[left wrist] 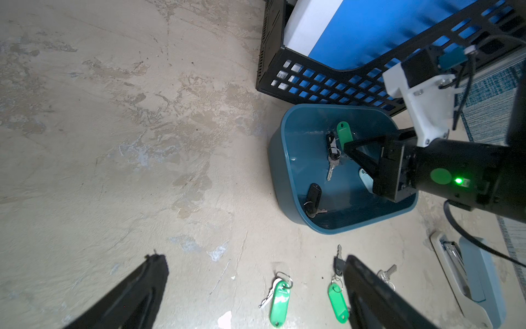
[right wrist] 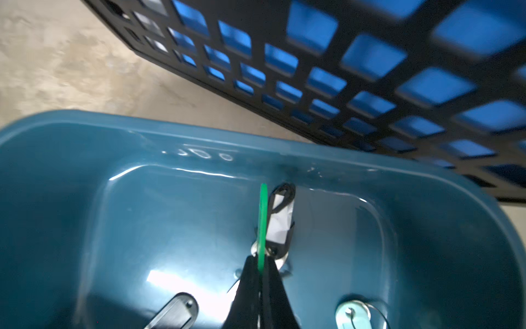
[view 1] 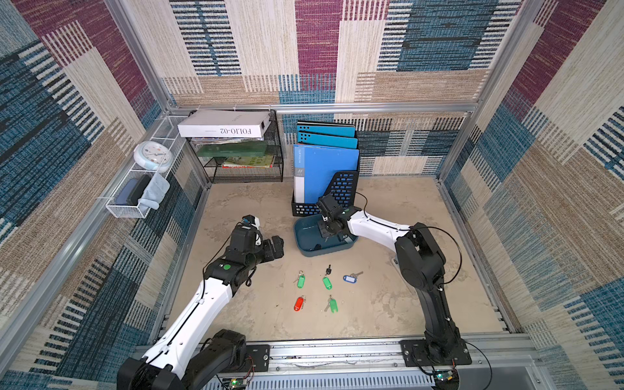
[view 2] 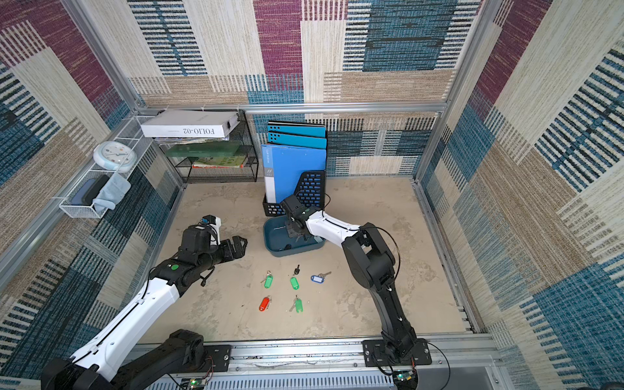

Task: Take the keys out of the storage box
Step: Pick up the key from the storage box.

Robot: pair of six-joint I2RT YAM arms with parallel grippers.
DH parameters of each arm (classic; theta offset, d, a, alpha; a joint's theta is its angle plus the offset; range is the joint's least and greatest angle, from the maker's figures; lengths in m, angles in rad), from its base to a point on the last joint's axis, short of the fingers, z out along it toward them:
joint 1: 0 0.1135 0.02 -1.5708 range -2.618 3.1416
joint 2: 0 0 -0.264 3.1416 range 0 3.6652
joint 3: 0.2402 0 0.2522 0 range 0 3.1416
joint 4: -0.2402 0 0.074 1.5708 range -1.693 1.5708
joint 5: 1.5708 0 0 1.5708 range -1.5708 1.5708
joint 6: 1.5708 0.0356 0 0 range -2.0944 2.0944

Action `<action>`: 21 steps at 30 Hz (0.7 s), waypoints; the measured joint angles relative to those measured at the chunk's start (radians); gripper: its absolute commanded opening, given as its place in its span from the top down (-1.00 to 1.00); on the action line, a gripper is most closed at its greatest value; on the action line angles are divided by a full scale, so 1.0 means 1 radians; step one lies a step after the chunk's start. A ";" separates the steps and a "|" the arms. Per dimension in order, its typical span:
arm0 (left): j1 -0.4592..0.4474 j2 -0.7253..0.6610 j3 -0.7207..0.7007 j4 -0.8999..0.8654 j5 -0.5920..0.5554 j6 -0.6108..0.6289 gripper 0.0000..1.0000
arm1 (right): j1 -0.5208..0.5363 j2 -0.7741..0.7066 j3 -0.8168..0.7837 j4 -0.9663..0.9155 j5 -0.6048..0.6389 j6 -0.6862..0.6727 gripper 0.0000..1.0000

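Observation:
The dark teal storage box (view 1: 299,241) (right wrist: 85,119) stands in front of the file holder. My right gripper (right wrist: 260,260) reaches down into it and is shut on a green key tag (right wrist: 262,216) (left wrist: 343,132), held on edge. Still in the box lie a black-tagged key (left wrist: 313,195), another black tag (right wrist: 281,219) beside the green one, and a pale blue tag (right wrist: 353,316). Several keys lie on the table in front of the box: green (view 1: 300,281), red (view 1: 298,303) and blue (view 1: 348,278) tags. My left gripper (view 1: 278,248) (left wrist: 254,257) hangs open and empty left of the box.
A black perforated file holder (view 1: 341,189) with blue folders stands right behind the box. A black mesh rack (view 1: 246,158) stands at the back left. A white wire basket (view 1: 128,206) with a clock hangs on the left wall. A pale blue stapler (left wrist: 466,279) lies by the right arm.

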 measured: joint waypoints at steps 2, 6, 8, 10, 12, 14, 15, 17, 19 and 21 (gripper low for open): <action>0.000 0.000 0.000 0.000 0.000 0.000 -0.99 | -0.003 0.011 0.010 -0.006 0.010 0.000 1.00; 0.000 -0.002 -0.002 0.000 0.000 0.000 -0.99 | -0.006 0.005 0.005 -0.003 0.013 0.000 1.00; 0.000 -0.002 -0.004 0.000 0.000 0.000 -0.99 | -0.006 -0.023 -0.019 -0.003 0.010 0.002 1.00; 0.000 -0.002 -0.004 0.000 0.000 0.000 -0.99 | -0.005 -0.077 -0.052 0.004 0.001 0.003 1.00; 0.000 -0.002 -0.004 0.000 0.000 0.000 -0.99 | -0.005 -0.153 -0.103 0.030 -0.016 0.003 1.00; 0.000 -0.003 -0.004 0.000 0.000 0.000 -0.99 | -0.005 -0.227 -0.158 0.059 -0.044 -0.001 1.00; 0.000 -0.004 -0.004 0.000 0.000 0.000 -0.99 | -0.005 -0.259 -0.183 0.069 -0.060 -0.003 1.00; 0.000 -0.008 -0.004 0.000 0.000 0.000 -0.99 | -0.005 -0.335 -0.239 0.088 -0.100 -0.009 1.00; 0.000 -0.010 -0.004 0.000 0.000 0.000 -0.99 | -0.005 -0.408 -0.292 0.103 -0.151 -0.016 1.00; 0.000 -0.011 -0.005 0.000 0.000 0.000 -0.99 | -0.005 -0.494 -0.362 0.122 -0.211 -0.021 1.00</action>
